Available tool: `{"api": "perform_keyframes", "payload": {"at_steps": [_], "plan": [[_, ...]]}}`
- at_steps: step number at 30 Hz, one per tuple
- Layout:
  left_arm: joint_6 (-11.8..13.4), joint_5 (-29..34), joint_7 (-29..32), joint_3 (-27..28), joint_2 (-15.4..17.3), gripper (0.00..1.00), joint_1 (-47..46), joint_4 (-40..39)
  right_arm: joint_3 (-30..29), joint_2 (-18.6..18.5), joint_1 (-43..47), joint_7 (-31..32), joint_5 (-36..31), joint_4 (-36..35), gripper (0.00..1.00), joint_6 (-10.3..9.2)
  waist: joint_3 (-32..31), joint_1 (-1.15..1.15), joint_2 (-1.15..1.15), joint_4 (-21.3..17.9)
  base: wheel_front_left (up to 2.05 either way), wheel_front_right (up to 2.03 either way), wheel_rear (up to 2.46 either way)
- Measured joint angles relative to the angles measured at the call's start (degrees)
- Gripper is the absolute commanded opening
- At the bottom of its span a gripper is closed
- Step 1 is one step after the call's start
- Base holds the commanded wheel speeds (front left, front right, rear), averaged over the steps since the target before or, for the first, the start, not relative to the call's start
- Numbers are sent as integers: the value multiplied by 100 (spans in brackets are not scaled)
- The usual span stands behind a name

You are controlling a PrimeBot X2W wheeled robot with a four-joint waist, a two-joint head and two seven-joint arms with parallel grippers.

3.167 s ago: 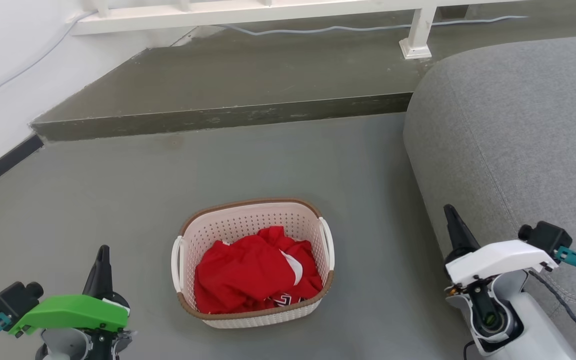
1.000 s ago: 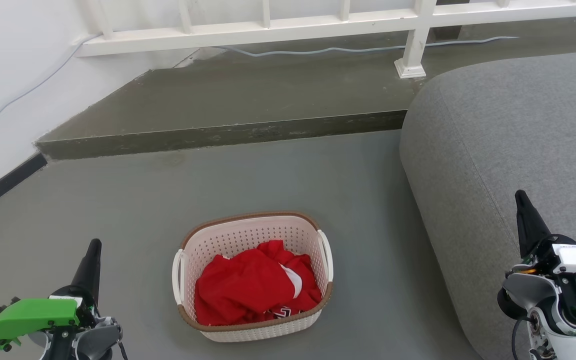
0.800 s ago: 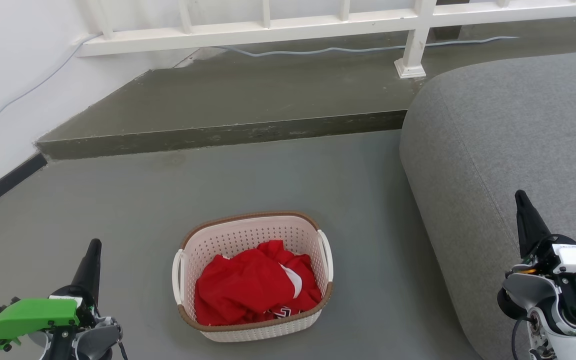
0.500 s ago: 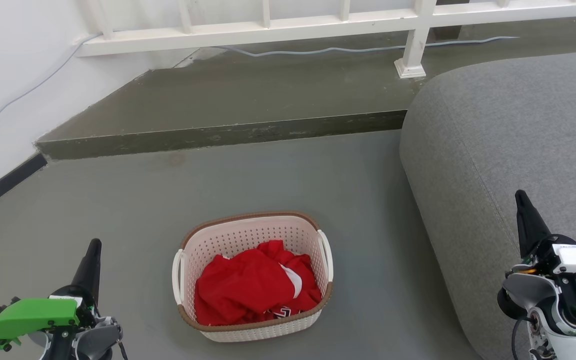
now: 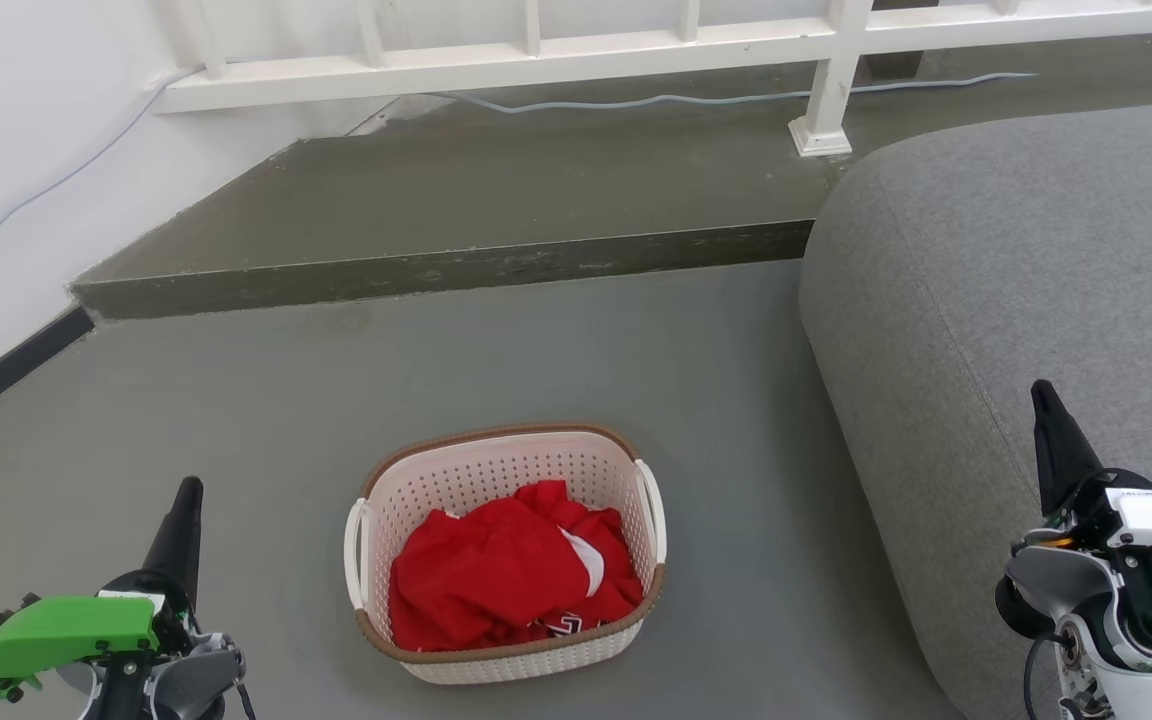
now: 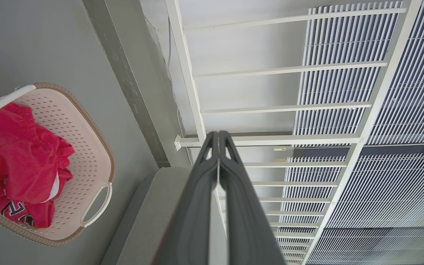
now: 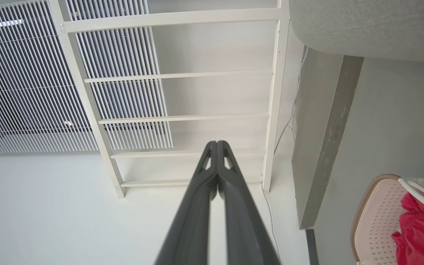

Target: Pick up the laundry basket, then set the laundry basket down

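Your laundry basket [image 5: 496, 468] on the floor [image 5: 536, 340], lower centre of frame, red garment [image 5: 496, 570] inside, left gripper [image 5: 190, 488] lower left, right gripper [image 5: 1040, 390] lower right, both pairs of fingers clenched, empty, well apart from it.

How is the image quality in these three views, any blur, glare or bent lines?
Head view: soft, even light and sharp focus, the laundry basket casting only a faint shadow on the floor. Left wrist view: wide-angle skew in the railing, left gripper soft near the lens. Right wrist view: white wall nearly washed out, right gripper soft too.
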Motion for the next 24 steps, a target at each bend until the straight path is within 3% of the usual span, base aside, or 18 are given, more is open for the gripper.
{"api": "perform_keyframes", "payload": {"at_steps": [24], "plan": [[0,0,0,-3,0,0,0,-12,-8,4,0,8,0,-8,0,0,1,0,0,0,0,0,0]]}}
